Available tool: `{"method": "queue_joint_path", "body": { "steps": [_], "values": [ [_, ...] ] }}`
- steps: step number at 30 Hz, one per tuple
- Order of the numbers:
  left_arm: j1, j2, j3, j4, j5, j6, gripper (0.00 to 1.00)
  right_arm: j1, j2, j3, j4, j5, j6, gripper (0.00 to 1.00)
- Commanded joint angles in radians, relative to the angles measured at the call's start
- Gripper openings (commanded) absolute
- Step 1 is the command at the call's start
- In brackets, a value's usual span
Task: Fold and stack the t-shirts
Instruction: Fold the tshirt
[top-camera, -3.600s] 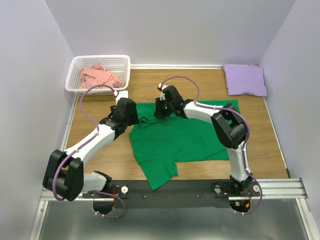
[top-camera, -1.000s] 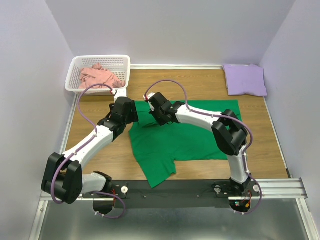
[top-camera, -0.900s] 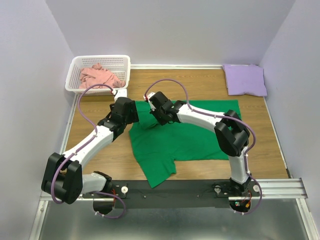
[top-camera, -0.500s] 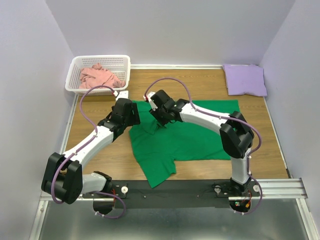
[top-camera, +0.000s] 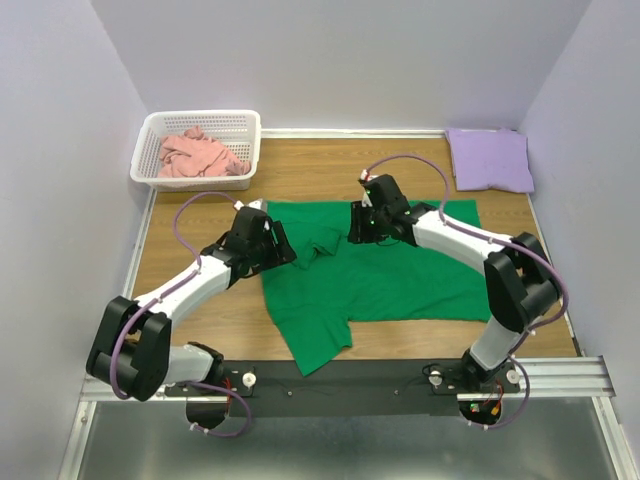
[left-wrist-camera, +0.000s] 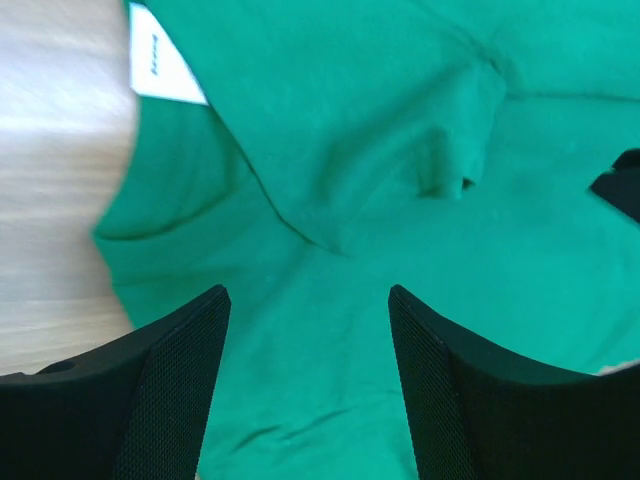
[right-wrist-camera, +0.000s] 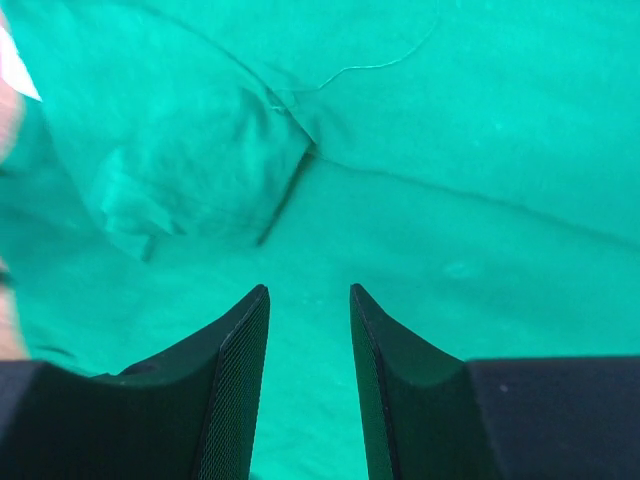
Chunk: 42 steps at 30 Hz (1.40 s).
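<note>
Step in hand: folding the green t-shirt (top-camera: 390, 280), which lies spread on the table (top-camera: 200, 290) beneath both tools. One sleeve flap (left-wrist-camera: 400, 130) is already turned in over the body. It lies just ahead of the left gripper (top-camera: 278, 245) and between it and the right gripper (top-camera: 356, 226).

Tool state: in the left wrist view the left gripper (left-wrist-camera: 305, 293) stands wide and holds nothing, with cloth below it. In the right wrist view the right gripper (right-wrist-camera: 308, 290) stands narrower but parted and also empty. Neither touches the cloth.

Next move, as judged: each tool needs a fresh pinch on a shirt edge to carry the next fold. The creased flap needs a clean grasp of one layer only.

Surroundings: the white neck label (left-wrist-camera: 160, 60) lies ahead and to the left of the left gripper, at the collar. A folded lavender t-shirt (top-camera: 488, 160) lies well beyond the right gripper in the far corner. A salmon pink t-shirt (top-camera: 195, 152) sits bunched in the white lattice basket (top-camera: 245, 125), beyond the left gripper. Nothing obstructs either tool.
</note>
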<state>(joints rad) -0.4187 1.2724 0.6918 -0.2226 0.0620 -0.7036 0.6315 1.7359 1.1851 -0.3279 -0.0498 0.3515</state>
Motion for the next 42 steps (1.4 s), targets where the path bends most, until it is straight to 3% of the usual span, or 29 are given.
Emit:
{"method": "queue_joint_path", "body": {
  "steps": [1,5,15,42],
  "values": [
    [-0.015,0.034,-0.024,0.075,0.098,-0.117,0.70,-0.019,-0.058,-0.115,0.229,-0.094,0.242,0.46],
    [-0.029,0.053,-0.060,0.143,0.088,-0.206,0.65,-0.030,-0.073,-0.197,0.382,-0.116,0.346,0.46],
    [-0.063,0.154,-0.049,0.206,0.019,-0.310,0.51,-0.032,-0.056,-0.240,0.471,-0.163,0.388,0.46],
    [-0.083,0.275,-0.028,0.279,-0.041,-0.381,0.50,-0.035,0.048,-0.225,0.517,-0.226,0.385,0.46]
  ]
}}
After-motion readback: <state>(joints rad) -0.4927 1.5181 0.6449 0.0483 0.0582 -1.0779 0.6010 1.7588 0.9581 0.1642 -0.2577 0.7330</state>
